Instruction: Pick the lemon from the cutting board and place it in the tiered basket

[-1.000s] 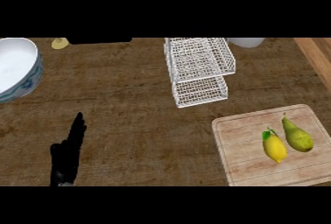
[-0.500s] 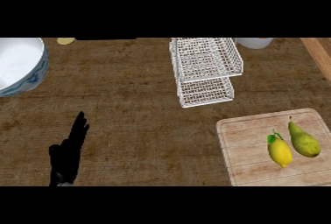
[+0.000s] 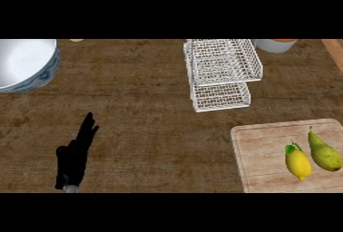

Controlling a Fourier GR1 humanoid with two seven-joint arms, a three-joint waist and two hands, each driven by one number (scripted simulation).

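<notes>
Fingers straight and relaxed, the left hand rests at the lower left of the desk, holding nothing. Far to its right, the lemon lies on the cutting board, just beside a pear. The white tiered basket stands up and right of the hand, well apart from it. A white bowl sits above the hand.

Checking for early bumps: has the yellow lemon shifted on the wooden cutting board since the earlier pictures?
No. The yellow lemon lies in the same spot on the wooden cutting board, beside the green pear; only the view shifted.
</notes>
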